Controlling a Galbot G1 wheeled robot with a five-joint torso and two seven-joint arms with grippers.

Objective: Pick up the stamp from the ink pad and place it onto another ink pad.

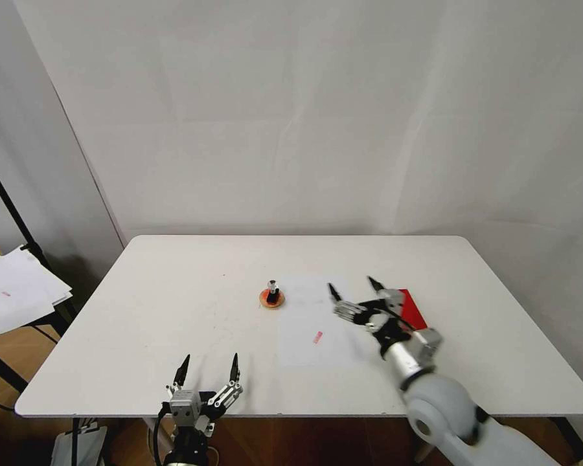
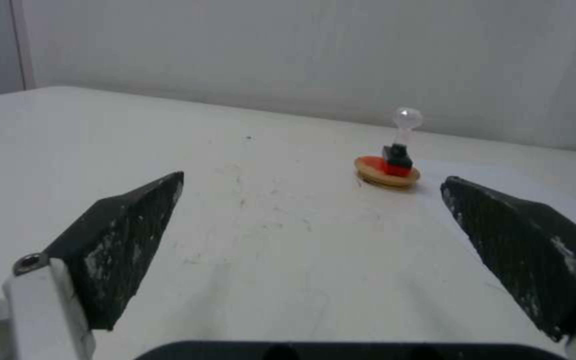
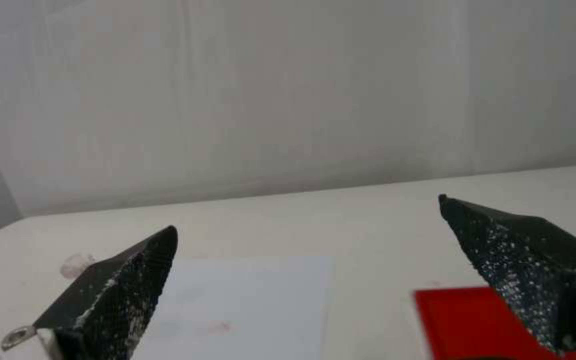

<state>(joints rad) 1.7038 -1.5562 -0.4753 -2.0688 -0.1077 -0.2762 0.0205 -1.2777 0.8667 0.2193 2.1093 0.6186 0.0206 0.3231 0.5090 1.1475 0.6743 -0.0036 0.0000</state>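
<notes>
The stamp (image 1: 273, 288) stood upright on the round ink pad (image 1: 271, 298), well apart from the right gripper (image 1: 354, 289), fingers spread beside the red rectangular pad (image 1: 413, 307); withdrawing cleanly seemed wisest, while the left gripper (image 1: 208, 370) idled with fingers spread.

- The stamp (image 1: 273, 292) is black with a clear knob; a red band shows at its base
- The round pad (image 1: 271, 299) has a tan rim and orange-red centre
- The rectangular pad (image 1: 413, 308) is bright red
- The table (image 1: 175, 304) is white; the paper sheet (image 1: 311, 323) is pale, with a small pink mark
- The gripper fingers (image 2: 128, 235) are black, flecked white
</notes>
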